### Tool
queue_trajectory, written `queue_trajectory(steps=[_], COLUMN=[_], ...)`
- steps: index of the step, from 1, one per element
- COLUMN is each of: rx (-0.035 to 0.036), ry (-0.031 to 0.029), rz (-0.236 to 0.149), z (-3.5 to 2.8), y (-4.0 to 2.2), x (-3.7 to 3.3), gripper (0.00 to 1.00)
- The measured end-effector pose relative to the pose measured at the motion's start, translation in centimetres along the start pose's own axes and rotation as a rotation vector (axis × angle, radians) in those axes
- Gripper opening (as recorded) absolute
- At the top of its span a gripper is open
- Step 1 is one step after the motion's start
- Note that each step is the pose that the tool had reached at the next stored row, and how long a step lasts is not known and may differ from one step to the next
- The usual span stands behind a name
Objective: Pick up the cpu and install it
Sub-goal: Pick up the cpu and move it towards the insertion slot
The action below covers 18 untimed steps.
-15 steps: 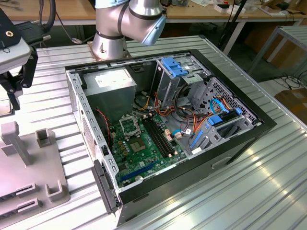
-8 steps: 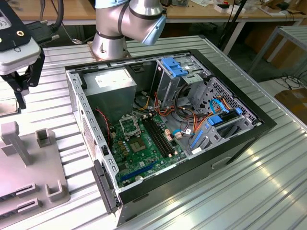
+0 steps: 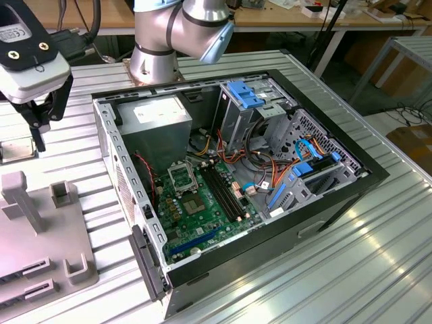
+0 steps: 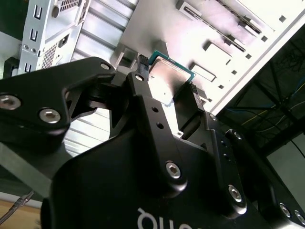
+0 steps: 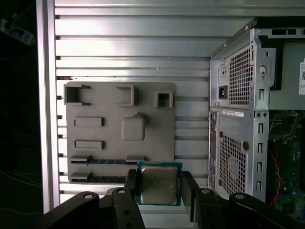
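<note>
The cpu (image 5: 158,183), a flat square chip with a silver-grey face and green rim, sits clamped by two opposite edges in the end effector (image 5: 160,191).

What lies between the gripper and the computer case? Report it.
Bare ribbed table top, seen in the exterior view, between the gripper, shut on the cpu, and the computer case.

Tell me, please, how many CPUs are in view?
1. The cpu sits between the end effector's fingers, over the grey plate's edge in the first wrist view. The socket looks empty.
</note>
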<state>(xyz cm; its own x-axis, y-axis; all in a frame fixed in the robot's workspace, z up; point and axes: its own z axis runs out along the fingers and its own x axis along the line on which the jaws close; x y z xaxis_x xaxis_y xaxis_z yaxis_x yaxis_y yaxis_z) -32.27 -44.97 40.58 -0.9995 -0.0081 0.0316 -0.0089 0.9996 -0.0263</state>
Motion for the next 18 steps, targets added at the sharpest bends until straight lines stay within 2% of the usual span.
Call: queue_trajectory(steps=[14,18], rx=[0.0000,0.0000], ry=[0.0000,0.0000], rz=[0.000,0.000], z=[-0.05,-0.07], y=[-0.01,-0.02], x=[-1.63,-2.33], gripper=[0.47,0.47])
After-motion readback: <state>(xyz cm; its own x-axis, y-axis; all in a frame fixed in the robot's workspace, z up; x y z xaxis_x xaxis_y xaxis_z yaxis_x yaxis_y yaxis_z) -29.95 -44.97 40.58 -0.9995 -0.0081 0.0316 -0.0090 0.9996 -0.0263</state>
